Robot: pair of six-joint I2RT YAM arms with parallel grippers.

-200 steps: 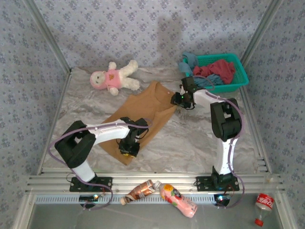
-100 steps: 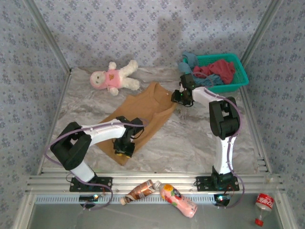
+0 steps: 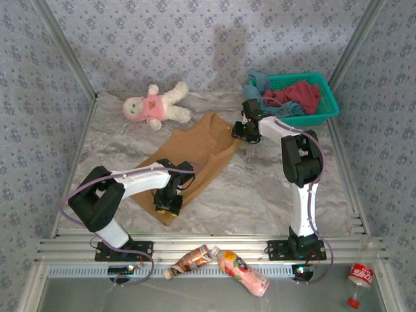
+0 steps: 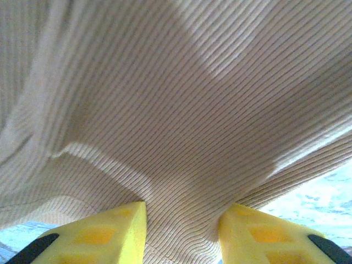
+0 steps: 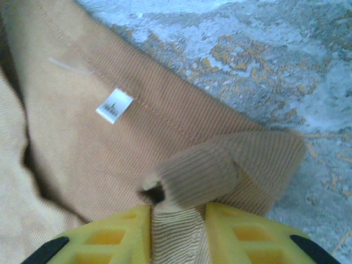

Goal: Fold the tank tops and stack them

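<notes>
The tan-brown tank top [image 3: 195,156] lies spread diagonally across the middle of the table. My left gripper [image 3: 167,204] is at its lower hem, and ribbed tan cloth [image 4: 181,137] bunches between the yellow fingers [image 4: 118,234] of my left gripper [image 4: 182,214]. My right gripper [image 3: 242,131] is at the upper right shoulder. In the right wrist view the right gripper [image 5: 177,214] straddles a folded strap [image 5: 220,170], near a white label [image 5: 114,104]. The dark red tank top [image 3: 300,94] and the dusty blue one [image 3: 260,83] lie crumpled in the basket.
The teal basket [image 3: 329,103] stands at the back right. A white plush doll in pink [image 3: 155,104] lies at the back left. Two bottles [image 3: 195,259] [image 3: 244,273] lie on the front rail, and another bottle [image 3: 359,276] at the far right. The table cover is crinkled grey.
My right gripper has shifted only a little at the shoulder strap and narrowed on it. My left gripper has slid a little left along the lower hem.
</notes>
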